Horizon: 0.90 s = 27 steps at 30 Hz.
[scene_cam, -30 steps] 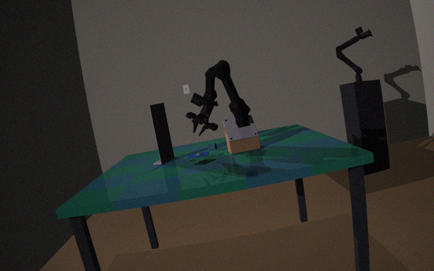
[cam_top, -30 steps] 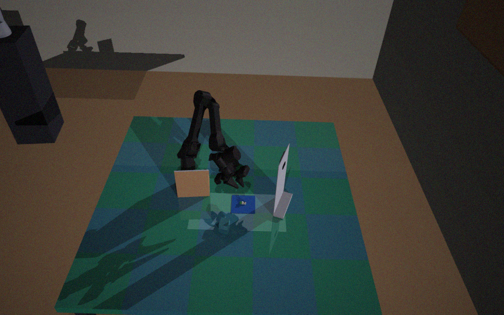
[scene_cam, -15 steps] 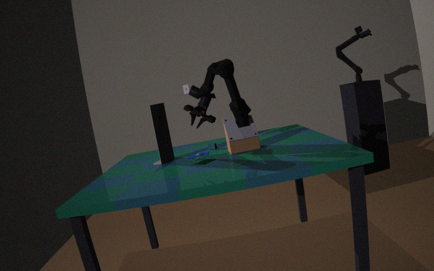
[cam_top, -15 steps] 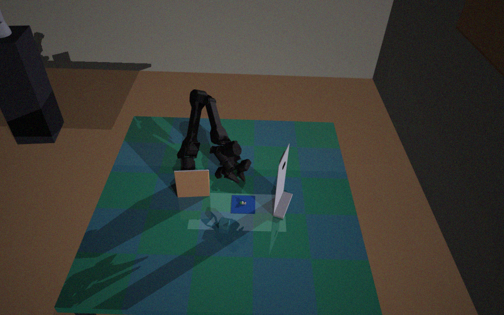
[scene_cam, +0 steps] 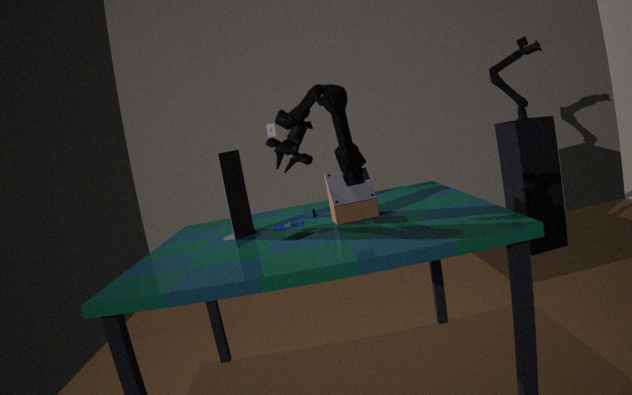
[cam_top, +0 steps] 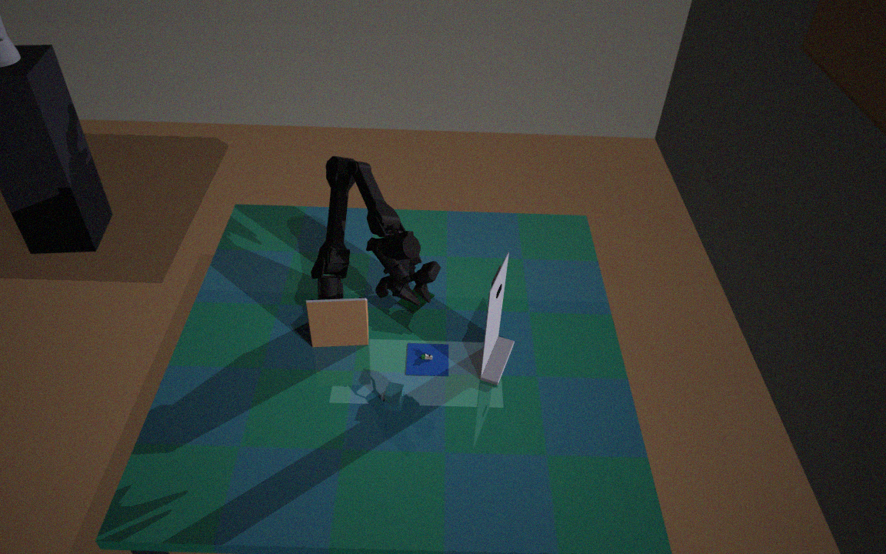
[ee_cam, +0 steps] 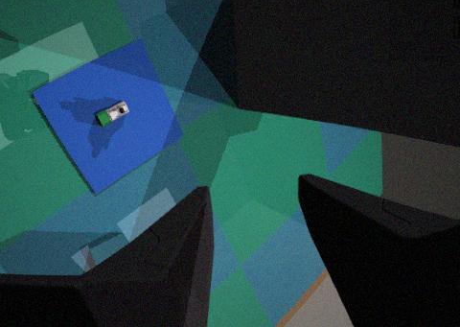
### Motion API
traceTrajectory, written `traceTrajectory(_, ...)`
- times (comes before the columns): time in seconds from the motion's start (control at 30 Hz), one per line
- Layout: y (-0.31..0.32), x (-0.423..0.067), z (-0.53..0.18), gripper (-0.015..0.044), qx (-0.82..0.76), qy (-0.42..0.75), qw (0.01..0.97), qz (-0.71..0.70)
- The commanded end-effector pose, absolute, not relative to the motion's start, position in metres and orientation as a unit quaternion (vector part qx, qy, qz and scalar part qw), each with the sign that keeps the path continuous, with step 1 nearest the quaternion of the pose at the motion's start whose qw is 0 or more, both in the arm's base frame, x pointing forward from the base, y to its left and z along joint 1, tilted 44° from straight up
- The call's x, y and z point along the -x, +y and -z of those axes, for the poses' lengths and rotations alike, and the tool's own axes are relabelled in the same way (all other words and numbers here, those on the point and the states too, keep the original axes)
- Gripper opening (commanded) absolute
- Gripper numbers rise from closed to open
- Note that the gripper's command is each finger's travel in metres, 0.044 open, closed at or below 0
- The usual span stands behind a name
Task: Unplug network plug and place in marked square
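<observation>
We see the plug (ee_cam: 111,114) lying inside the marked square (ee_cam: 137,135); our end effector (scene_cam: 288,162) hangs partly open, apparently empty, above the table (cam_top: 570,495).

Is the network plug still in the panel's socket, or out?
Out. The plug lies flat inside the blue square, apart from the upright panel. The gripper hangs above the table, fingers parted, holding nothing.

A green-and-blue checkered counter (scene_cam: 406,230) stands on dark legs over a brown floor (cam_top: 707,275). Beside it rises a tall black pedestal (scene_cam: 529,171) — on its top sits 1 small dark arm (scene_cam: 507,80). A white wall plate (scene_cam: 270,129) is on the grey wall.
</observation>
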<state>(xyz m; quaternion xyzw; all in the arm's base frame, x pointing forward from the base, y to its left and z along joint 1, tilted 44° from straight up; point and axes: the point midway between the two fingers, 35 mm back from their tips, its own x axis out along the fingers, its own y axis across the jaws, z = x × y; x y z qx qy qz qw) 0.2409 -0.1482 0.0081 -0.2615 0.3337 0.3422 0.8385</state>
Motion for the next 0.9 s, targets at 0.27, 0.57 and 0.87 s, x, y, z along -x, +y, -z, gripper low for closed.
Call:
traceTrajectory(0.27, -0.1508, -0.2405, -0.0140, 0.0392, 0.264, 0.330, 0.839, -0.343)
traceTrajectory(0.57, -0.1508, -0.2405, -0.0140, 0.0440, 0.264, 0.330, 0.839, -0.343)
traceTrajectory(0.87, -0.1508, -0.2405, -0.0140, 0.0440, 0.264, 0.330, 0.839, -0.343)
